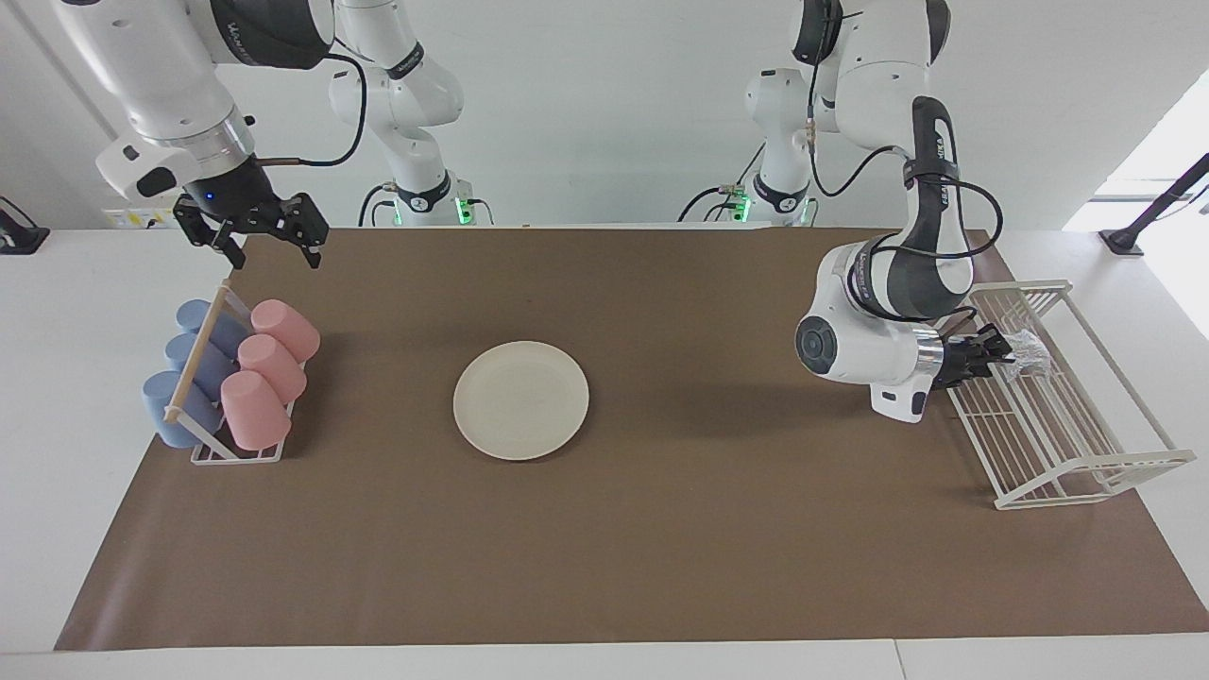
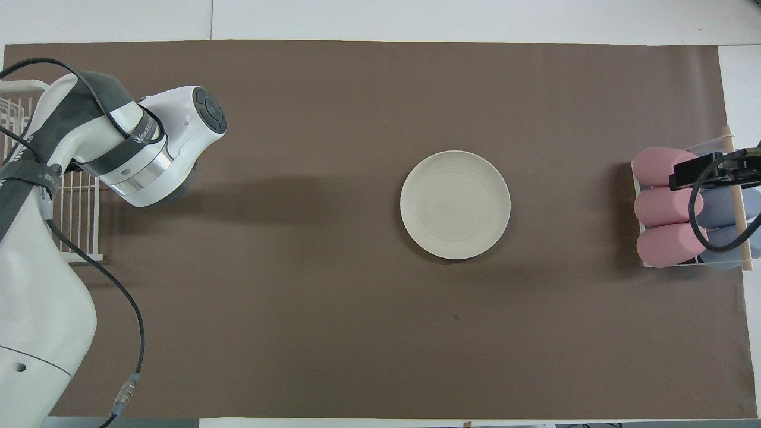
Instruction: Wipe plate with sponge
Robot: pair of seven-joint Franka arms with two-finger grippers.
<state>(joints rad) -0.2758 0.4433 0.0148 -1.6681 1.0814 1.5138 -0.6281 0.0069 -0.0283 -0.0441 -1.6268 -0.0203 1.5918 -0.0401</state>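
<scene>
The cream-white plate (image 1: 520, 400) (image 2: 455, 204) lies flat on the brown mat at mid-table, with nothing on it. The silvery sponge (image 1: 1030, 351) sits in the white wire rack (image 1: 1020, 287) at the left arm's end of the table. My left gripper (image 1: 999, 347) points sideways into that rack with its tips right at the sponge. In the overhead view the left arm's wrist hides both the gripper and the sponge. My right gripper (image 1: 253, 242) hangs open and empty above the mat's edge by the cup rack, where the right arm waits.
A small rack (image 1: 210, 451) (image 2: 737, 196) holds pink cups (image 1: 266, 366) and blue cups (image 1: 184, 378) at the right arm's end of the table. The wire rack (image 2: 83, 257) shows partly under the left arm in the overhead view.
</scene>
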